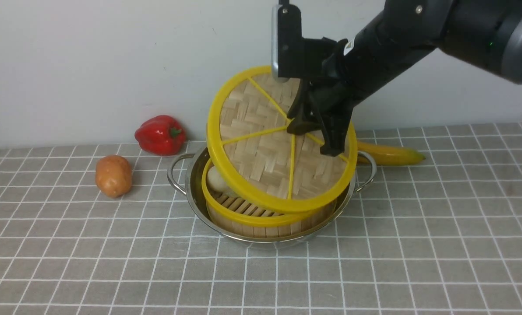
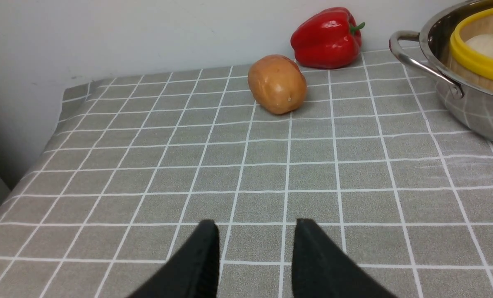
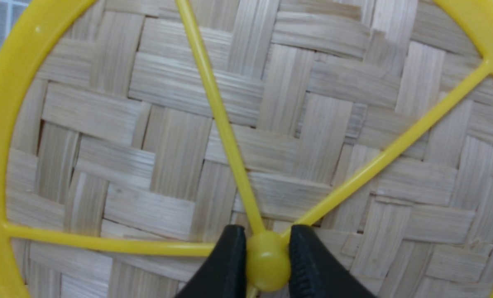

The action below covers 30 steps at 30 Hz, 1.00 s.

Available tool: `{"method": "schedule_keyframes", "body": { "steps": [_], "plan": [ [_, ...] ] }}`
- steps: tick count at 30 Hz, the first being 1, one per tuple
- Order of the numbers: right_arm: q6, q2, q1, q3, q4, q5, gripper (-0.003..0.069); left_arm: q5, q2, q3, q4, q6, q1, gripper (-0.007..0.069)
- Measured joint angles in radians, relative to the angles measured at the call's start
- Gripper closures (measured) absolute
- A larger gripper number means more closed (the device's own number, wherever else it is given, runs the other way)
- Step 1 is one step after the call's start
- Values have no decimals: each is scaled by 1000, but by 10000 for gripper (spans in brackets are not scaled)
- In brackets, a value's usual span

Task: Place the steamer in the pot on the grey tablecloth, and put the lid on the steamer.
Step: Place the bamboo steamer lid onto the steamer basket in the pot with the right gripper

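Right gripper (image 1: 314, 138), seen from the front, had its jaws pinched on the central hub of the lid (image 1: 261, 144), open only as wide as that knob. The lid hung tilted, its edge toward the back wall high and its edge toward the front of the grey tablecloth (image 1: 418, 240) low, over the steamer (image 1: 248, 216). The steamer already sat inside the pot (image 1: 194, 175) at the middle of the cloth. Whether the low edge touched the steamer's rim I could not tell. The steamer lay straight below the claw, so in my judgement the coming move called for levelling the disc and lowering it, and the right arm was the only one near. A banana (image 1: 392, 154) lay behind the pot toward the back edge.

Left wrist view gave what the front lacked: the left gripper (image 2: 257, 225) with jaws parted and empty, low over bare cloth, well apart from the pot; a potato (image 2: 277, 82) and a red pepper (image 2: 327, 37) lay near the back edge, and pale buns showed in the steamer.

Right wrist view showed the grip itself, both fingertips (image 3: 230, 265) flanking the yellow hub (image 3: 267, 260), with the woven bamboo filling the frame and hiding the steamer.
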Motion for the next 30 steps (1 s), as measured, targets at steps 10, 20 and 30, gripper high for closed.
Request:
{"method": "schedule_keyframes", "body": {
  "steps": [10,20,30],
  "plan": [
    [-59,60,0,0,17,-72,512,0,0,0,0,0,0,382],
    [-126,102,0,0,56,-102,512,0,0,0,0,0,0,382],
    [-210,102,0,0,123,-110,512,0,0,0,0,0,0,382]
  ]
}}
